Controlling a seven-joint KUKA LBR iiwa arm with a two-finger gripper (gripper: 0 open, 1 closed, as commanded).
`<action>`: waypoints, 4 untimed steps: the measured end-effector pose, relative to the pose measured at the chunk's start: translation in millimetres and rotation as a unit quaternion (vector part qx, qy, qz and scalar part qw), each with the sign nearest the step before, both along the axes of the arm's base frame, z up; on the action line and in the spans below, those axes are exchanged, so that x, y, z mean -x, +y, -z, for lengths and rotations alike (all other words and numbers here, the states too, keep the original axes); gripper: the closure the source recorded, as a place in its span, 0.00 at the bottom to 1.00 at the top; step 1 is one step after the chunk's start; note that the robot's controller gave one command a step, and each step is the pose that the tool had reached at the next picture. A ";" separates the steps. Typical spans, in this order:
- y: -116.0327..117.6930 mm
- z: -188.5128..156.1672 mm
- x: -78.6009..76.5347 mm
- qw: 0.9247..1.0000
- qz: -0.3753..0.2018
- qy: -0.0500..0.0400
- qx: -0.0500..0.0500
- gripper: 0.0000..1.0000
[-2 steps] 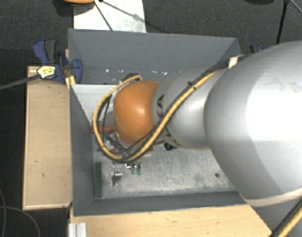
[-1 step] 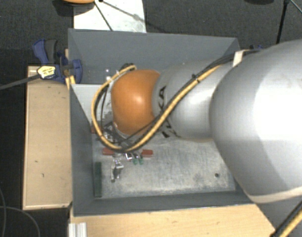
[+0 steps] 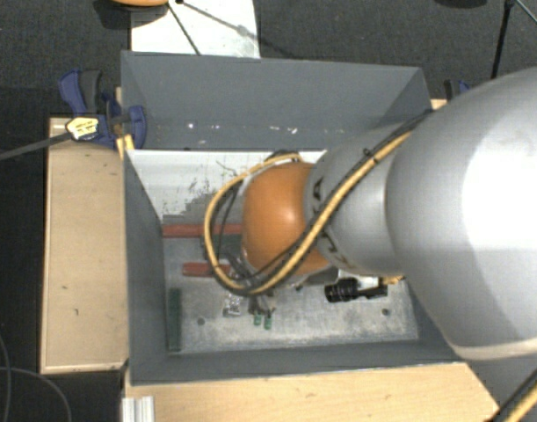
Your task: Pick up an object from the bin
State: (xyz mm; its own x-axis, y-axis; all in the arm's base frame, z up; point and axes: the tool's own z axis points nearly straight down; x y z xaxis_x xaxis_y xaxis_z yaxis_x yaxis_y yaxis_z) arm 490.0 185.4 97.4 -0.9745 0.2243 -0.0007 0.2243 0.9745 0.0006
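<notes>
My arm (image 3: 461, 236), cut off by the frame's right and lower edges, and its orange cover (image 3: 272, 218) hide the middle and right of the bin (image 3: 145, 253) floor. At centre left the upper reddish bar (image 3: 193, 230) and lower reddish bar (image 3: 198, 271) run under the cover, right ends unseen; a black cylinder (image 3: 351, 289) at lower centre is half tucked beneath me. My hand (image 3: 255, 313), below the cover, is too small to read.

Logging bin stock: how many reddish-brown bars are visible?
2: one reddish-brown bar by the left wall, another nearer the front, both running under the arm. More may be hidden.
</notes>
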 end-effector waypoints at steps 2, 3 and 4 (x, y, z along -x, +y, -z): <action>-36.8 -13.2 4.3 0.998 -0.060 0.001 0.000 1.00; -56.5 -40.5 8.9 0.995 -0.102 -0.001 0.000 0.00; -56.5 -40.5 8.9 0.995 -0.102 -0.001 0.000 0.00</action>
State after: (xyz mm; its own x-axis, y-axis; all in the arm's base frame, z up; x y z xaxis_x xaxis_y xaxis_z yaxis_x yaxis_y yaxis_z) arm 481.1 128.8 137.9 -0.9997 0.0224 -0.0019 0.0224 0.9997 0.0011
